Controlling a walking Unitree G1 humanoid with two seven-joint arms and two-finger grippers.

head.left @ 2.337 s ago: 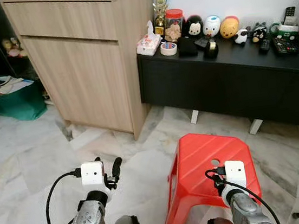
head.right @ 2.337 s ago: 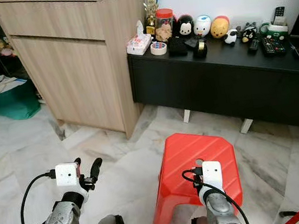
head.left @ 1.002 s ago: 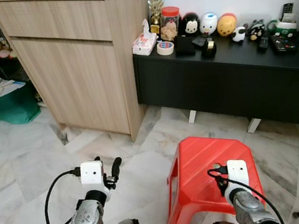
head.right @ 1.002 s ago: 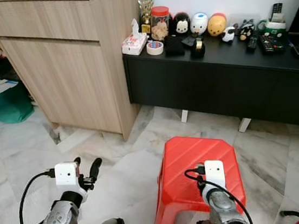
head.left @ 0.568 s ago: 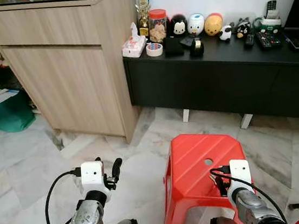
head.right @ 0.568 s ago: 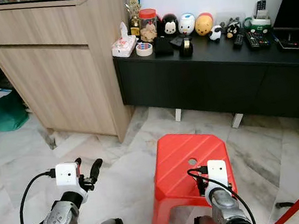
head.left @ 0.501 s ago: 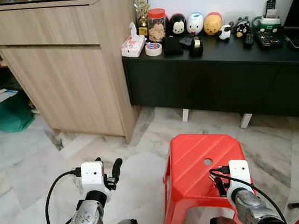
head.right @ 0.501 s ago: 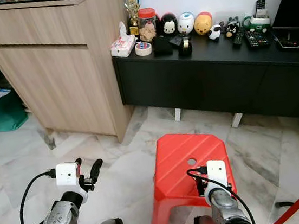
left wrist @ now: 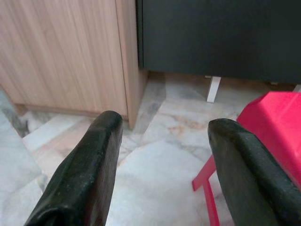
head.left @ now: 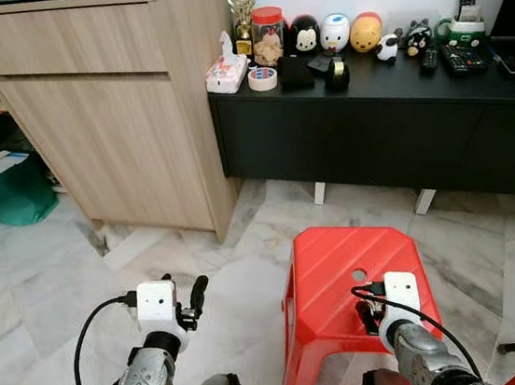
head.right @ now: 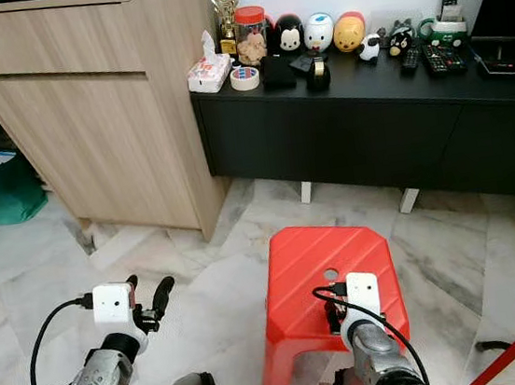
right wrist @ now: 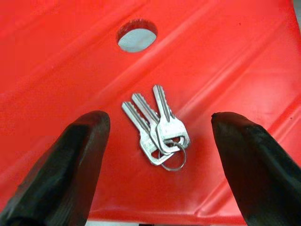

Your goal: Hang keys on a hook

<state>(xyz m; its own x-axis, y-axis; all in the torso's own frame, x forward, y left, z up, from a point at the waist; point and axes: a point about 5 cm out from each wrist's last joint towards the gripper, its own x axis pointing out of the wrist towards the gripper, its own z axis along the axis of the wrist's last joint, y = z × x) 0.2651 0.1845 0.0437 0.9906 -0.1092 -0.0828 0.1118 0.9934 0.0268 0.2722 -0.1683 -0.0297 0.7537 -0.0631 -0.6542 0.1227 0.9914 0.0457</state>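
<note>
Right wrist view | right end effector [right wrist: 157, 155] spread over keys [right wrist: 157, 128] | stool [right wrist: 225, 61]

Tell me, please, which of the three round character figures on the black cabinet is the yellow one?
The yellow figure is the rightmost of the row, beside the white-and-blue one; the black mouse-eared one stands leftmost, next to the jar.

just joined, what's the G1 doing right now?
It's set up to pick up a bunch of keys lying flat on the red stool. The right gripper hangs over the stool seat, fingers open either side of the keys, not touching them. The left gripper is open and holds nothing, over the marble floor. Nothing is grasped yet.
</note>
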